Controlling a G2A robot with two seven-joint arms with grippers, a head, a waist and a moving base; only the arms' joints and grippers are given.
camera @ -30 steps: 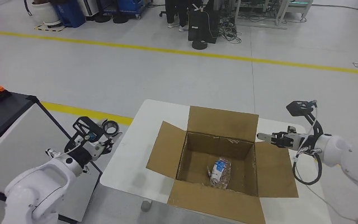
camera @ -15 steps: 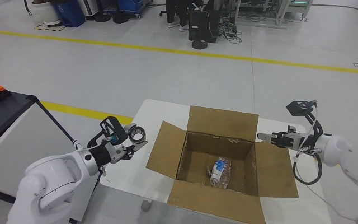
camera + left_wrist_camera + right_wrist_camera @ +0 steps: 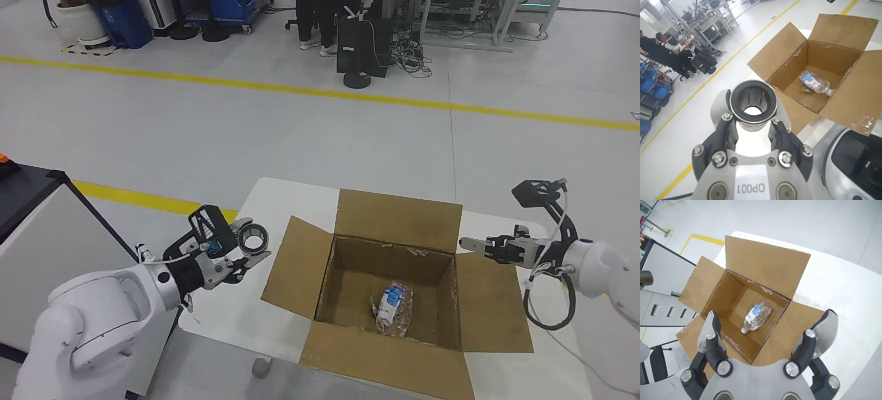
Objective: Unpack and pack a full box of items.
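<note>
Left tool (image 3: 247,246) has travelled from off the desk's (image 3: 275,200) side to near the left flap of the box (image 3: 400,222), clamped on a metal sleeve (image 3: 753,106). This is judged a packing move, with the drop not yet made. Right tool (image 3: 468,242) hangs by the right flap, jaws apart and empty. One plastic bottle (image 3: 392,305) lies on the box floor.

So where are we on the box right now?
The box is open, flaps out, holding a crushed bottle and one small piece beside it. In hand: left gripper grips a metal cylinder near the table edge, outside the box. The right gripper is open, empty. Remaining: cylinder not yet set down.
</note>
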